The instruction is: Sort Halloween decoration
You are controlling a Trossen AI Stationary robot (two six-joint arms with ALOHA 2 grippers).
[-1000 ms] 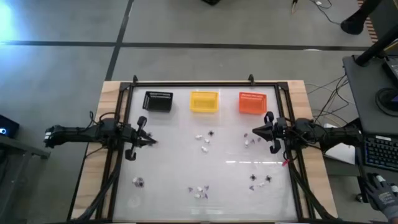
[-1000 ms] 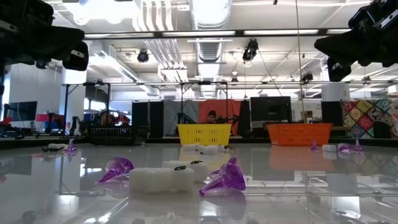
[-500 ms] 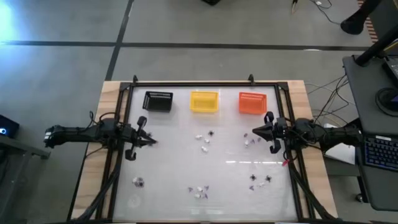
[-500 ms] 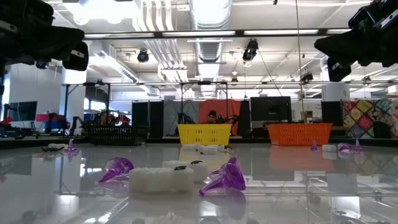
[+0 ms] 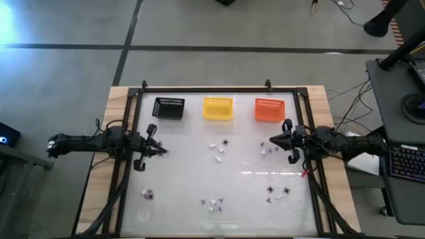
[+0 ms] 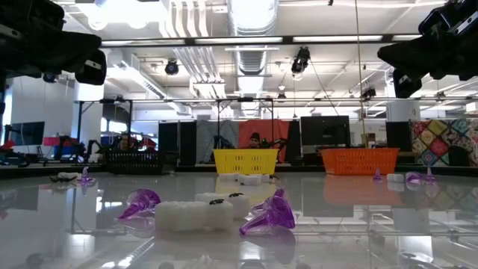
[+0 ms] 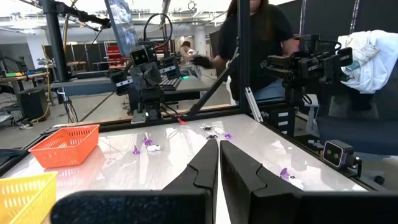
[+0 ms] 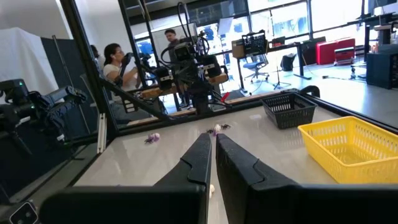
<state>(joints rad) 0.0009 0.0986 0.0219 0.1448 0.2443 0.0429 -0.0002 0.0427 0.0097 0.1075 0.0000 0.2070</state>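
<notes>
Both claws closed and empty: left gripper mid-left, right gripper mid-right. Trinkets lie clustered at centre; a closed descent could scatter them, or grab mixed kinds.

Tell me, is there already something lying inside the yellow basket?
No. From above, the yellow basket shows only its bare yellow floor, and the trinkets lie scattered on the table.

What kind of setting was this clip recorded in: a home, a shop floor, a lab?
Most likely a robotics lab or open workshop. The low view shows exposed ceiling ducts and monitors behind the table; the right wrist view shows a person seated at a workbench and an office chair.
</notes>
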